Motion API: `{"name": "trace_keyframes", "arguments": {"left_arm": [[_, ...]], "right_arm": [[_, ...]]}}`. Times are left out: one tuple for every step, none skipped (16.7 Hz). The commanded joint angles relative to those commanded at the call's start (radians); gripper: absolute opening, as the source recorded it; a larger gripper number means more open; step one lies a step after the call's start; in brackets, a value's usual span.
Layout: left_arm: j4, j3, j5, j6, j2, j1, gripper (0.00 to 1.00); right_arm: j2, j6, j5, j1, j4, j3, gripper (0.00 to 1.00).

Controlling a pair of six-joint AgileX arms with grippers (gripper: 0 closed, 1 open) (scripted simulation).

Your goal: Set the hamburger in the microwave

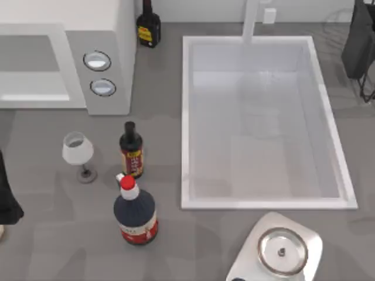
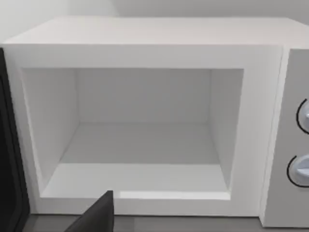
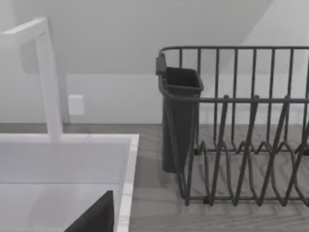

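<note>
The left arm (image 1: 7, 199) is facing the open, empty microwave (image 2: 145, 140); its grip I cannot tell. Next likely calls for finding the hamburger.

White microwave (image 2: 145, 53), door open, cavity bare

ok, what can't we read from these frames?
- left arm: top view, cut off by the left edge.
- right arm: top view, out of the picture.
- microwave door: left wrist view, a dark strip cut off by the picture's edge.
- round metal device: top view, cut off by the bottom edge; too small to identify.
</note>
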State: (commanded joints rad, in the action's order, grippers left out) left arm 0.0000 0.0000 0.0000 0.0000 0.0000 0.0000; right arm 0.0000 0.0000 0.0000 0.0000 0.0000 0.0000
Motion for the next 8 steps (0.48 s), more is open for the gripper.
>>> {"name": "trace_keyframes", "arguments": {"left_arm": [[0.0,0.0,0.0,0.0,0.0,0.0,1.0],[-0.001,0.001,0.0,0.001,0.001,0.0,1.0],[-0.01,0.01,0.0,0.012,0.012,0.002,1.0],[-0.028,0.027,0.0,0.033,0.033,0.005,1.0],[-0.053,0.051,0.0,0.065,0.066,0.01,1.0],[-0.085,0.082,0.0,0.105,0.108,0.015,1.0],[-0.123,0.119,0.001,0.154,0.162,0.022,1.0],[-0.165,0.16,0.001,0.21,0.225,0.029,1.0]], "right_arm": [[0.0,0.0,0.0,0.0,0.0,0.0,1.0],[0.0,0.0,0.0,0.0,0.0,0.0,1.0],[0.0,0.0,0.0,0.0,0.0,0.0,1.0],[0.0,0.0,0.0,0.0,0.0,0.0,1.0],[0.0,0.0,0.0,0.0,0.0,0.0,1.0],[0.0,0.0,0.0,0.0,0.0,0.0,1.0],[0.0,0.0,0.0,0.0,0.0,0.0,1.0],[0.0,0.0,0.0,0.0,0.0,0.0,1.0]]}}
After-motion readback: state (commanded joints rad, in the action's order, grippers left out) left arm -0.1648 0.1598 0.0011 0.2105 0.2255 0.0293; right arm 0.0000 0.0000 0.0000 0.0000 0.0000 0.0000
